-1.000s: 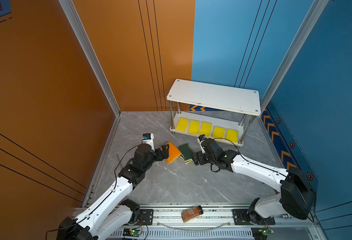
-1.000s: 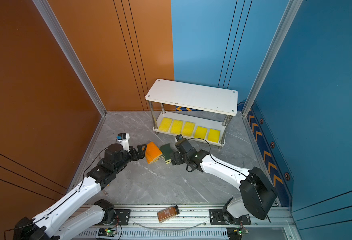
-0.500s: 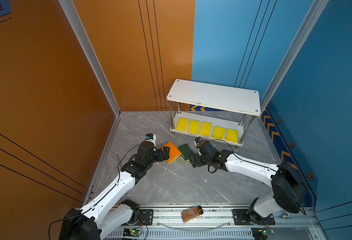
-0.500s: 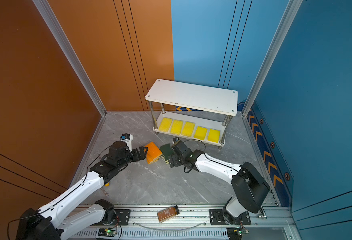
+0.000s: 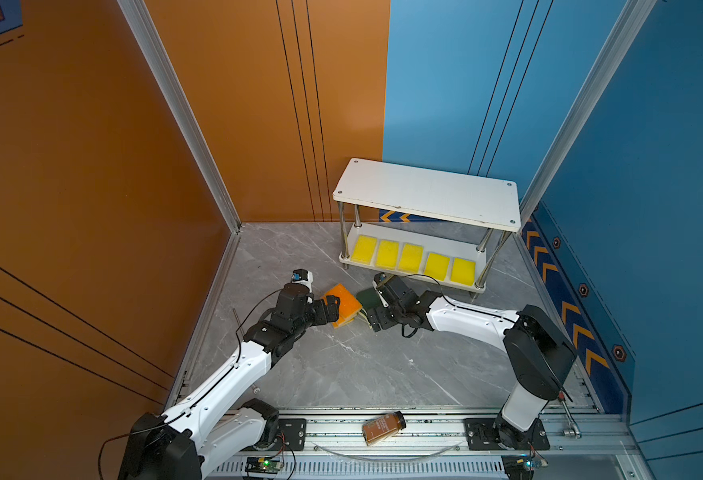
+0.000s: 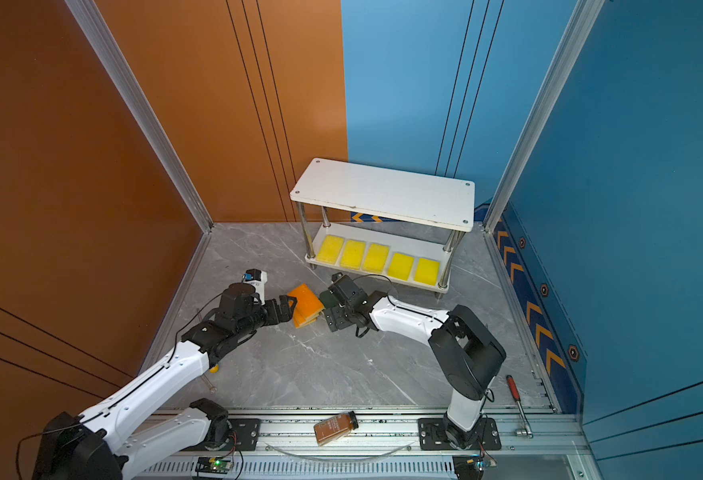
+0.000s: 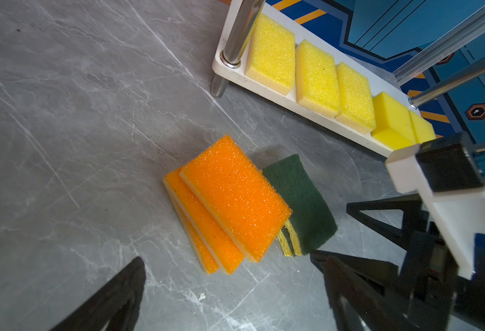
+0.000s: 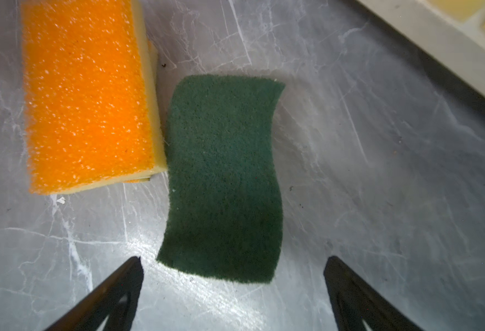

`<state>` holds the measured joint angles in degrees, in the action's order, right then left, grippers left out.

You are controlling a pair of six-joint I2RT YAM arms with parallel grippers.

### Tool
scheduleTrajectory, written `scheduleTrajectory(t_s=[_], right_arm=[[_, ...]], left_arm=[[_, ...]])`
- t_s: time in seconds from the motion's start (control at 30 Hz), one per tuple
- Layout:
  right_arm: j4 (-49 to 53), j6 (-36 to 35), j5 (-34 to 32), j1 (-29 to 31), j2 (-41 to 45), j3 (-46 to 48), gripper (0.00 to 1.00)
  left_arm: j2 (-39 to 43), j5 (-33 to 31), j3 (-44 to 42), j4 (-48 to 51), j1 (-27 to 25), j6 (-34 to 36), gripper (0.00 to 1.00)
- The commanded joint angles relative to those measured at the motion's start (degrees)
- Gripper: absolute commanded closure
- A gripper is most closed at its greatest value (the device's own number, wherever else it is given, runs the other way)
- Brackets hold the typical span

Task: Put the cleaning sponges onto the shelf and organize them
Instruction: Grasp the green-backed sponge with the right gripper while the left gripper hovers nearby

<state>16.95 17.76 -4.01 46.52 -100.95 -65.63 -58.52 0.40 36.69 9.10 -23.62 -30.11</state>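
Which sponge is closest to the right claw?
The wavy dark green sponge, just ahead of the right claw. The orange sponges lie beside it; yellow ones sit on the shelf.

My left hand (image 5: 334,309) spread wide beside the orange-topped sponges (image 5: 346,305), my right hand (image 5: 372,307) spread over the dark-green sponge (image 5: 365,296), 5 yellow sponges (image 5: 411,257) in a row on the lower board of the shelf (image 5: 424,195)

A brown bottle (image 5: 383,428) with a black cap lies on its side on the metal rail (image 5: 432,424), lower centre in both top views. A red-handled wrench (image 6: 518,403) lies lower right, at the grey marble bench (image 6: 341,365) edge.
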Motion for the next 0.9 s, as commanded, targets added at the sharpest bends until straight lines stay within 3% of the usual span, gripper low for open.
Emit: scheduleTrajectory(t_s=[0.0,0.87], right_arm=[[0.3,-1.5,1.1,0.5,-1.3,-2.3,0.03],[0.9,-1.9,-3.4,1.6,-7.3,-6.4,0.12]], left_arm=[[0.2,1.5,1.2,1.2,0.4,-1.0,0.02],[-1.5,2.7,1.4,3.9,0.5,-2.2,0.02]])
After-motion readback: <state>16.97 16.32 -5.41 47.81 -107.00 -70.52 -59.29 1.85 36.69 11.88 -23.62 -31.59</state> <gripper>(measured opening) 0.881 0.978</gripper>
